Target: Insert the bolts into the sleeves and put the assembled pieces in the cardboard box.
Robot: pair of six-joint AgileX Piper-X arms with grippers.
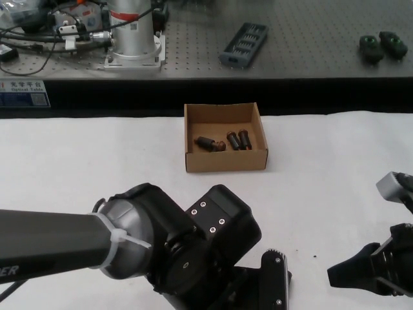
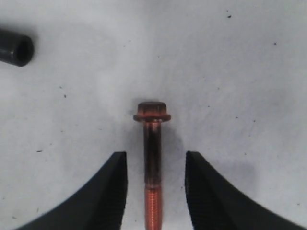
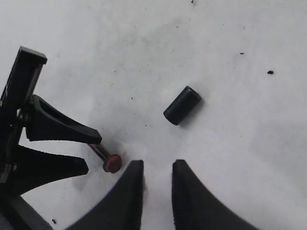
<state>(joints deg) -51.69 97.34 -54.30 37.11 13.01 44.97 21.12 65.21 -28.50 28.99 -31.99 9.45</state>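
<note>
My black left fingers (image 2: 108, 191) are spread, one on each side of a shiny copper-red bolt (image 2: 152, 143) lying flat on the white desk (image 2: 240, 72). My right fingers (image 3: 127, 196) are a little apart, near a smooth black tube-shaped sleeve (image 3: 182, 105).

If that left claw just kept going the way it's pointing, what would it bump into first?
Probably the copper-coloured flanged bolt, lying between the left gripper's open fingers on the white sheet; depth is unclear.
</note>
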